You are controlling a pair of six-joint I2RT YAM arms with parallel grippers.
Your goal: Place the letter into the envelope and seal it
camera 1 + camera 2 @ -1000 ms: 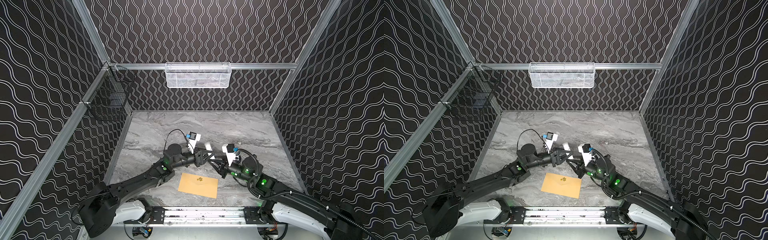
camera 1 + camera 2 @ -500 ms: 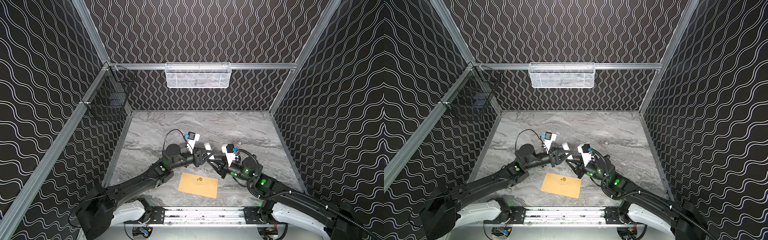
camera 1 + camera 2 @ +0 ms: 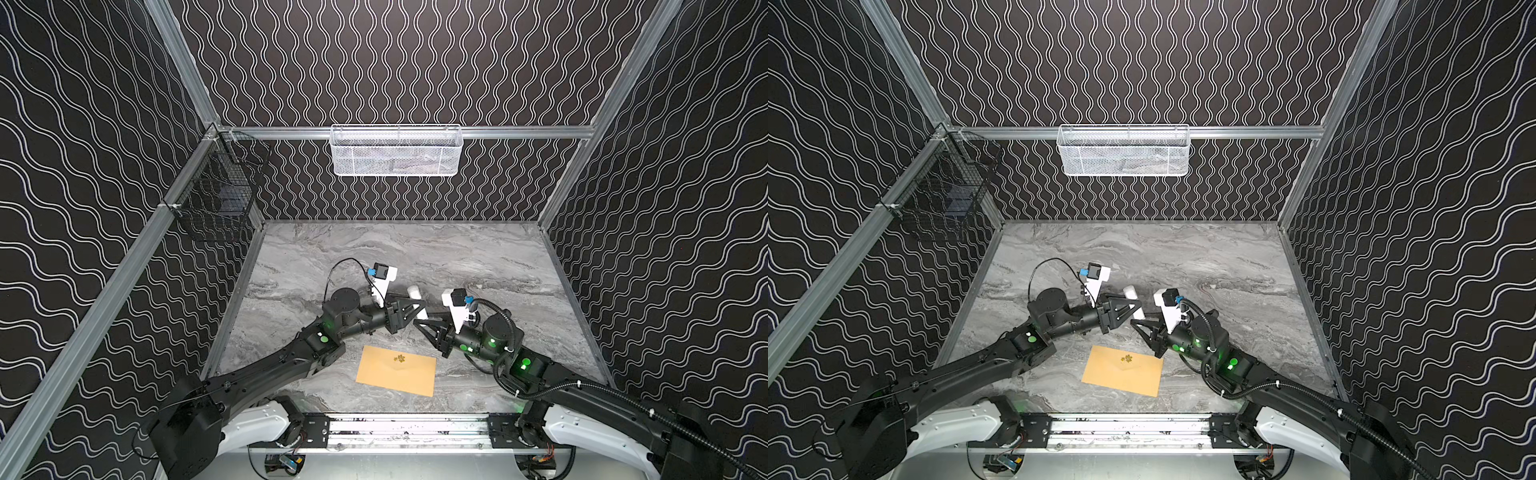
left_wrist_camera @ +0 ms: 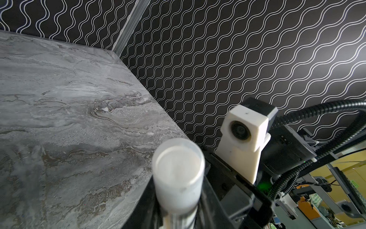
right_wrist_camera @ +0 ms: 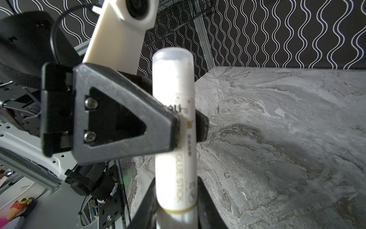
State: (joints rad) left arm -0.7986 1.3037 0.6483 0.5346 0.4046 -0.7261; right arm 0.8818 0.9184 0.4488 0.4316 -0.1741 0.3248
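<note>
Envelope of tan kraft paper point(image 3: 397, 372) lies flat on the grey marble counter point(image 3: 478, 257), near the front aluminium rail point(image 3: 407, 428) and between the two arms. Its long axis runs left to right across both top views, with the right end angled slightly toward the rail. Its small gold flower mark point(image 3: 400, 358) faces up, close to the middle of the far long edge.

Above the counter and beyond the envelope, both arms meet on a white cylindrical glue stick point(image 3: 415, 291). Its long axis runs from the right pincer point(image 3: 420, 321) toward the back wall, and its rounded far end sticks out past the left pincer point(image 3: 421, 309).

In the right wrist view the left pincer's black fingers point(image 5: 126, 126) press on both sides of the stick's point(image 5: 174, 95) middle, narrowed to its width. The right pincer point(image 5: 176, 214) is likewise closed on the near end. The left wrist view shows the stick point(image 4: 178, 170) end-on.

Compared with a second ago, envelope, stick and both arms sit in much the same places. Any narrowing of the left fingers is too slight to make out in the top views.
</note>
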